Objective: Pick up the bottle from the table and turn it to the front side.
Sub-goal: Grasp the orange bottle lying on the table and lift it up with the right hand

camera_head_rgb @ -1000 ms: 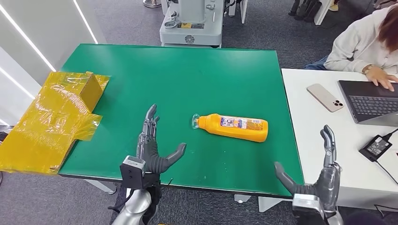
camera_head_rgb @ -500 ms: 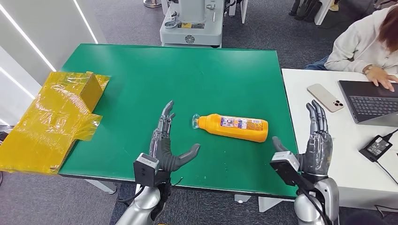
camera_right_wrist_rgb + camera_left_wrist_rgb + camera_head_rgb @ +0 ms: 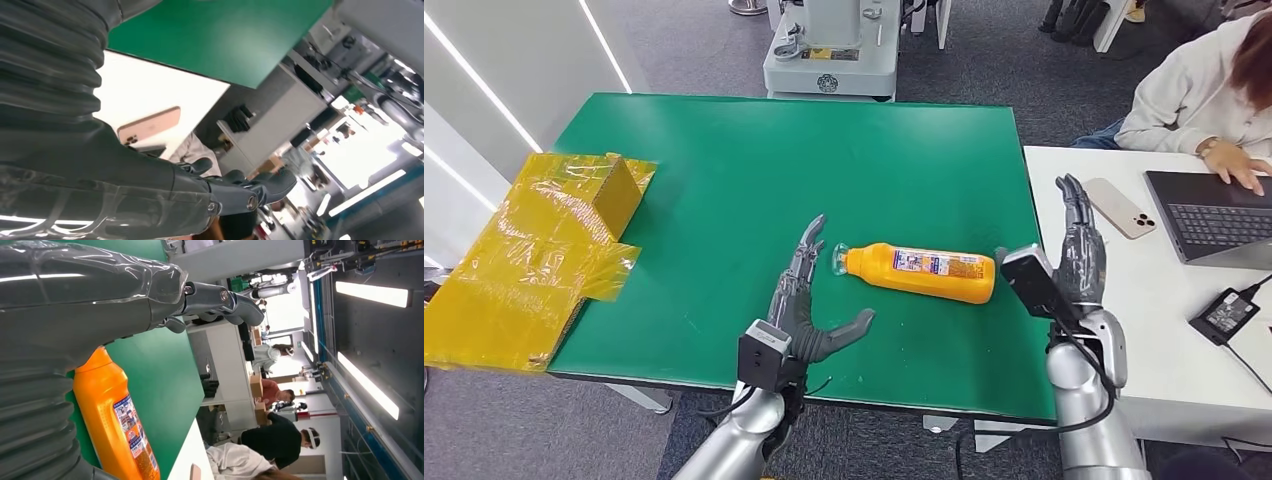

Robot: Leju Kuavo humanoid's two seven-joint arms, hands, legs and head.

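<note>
Task barely begun, by my reading: the orange bottle lies on its side on the green table, not yet lifted or turned, so pick-up and rotation to the front side both remain. Left hand is open, fingers spread, holding nothing, just beside the bottle's cap end with no clear contact. Right hand is open and upright, empty, just past the bottle's base end; the bottle lies between the two hands.
</note>
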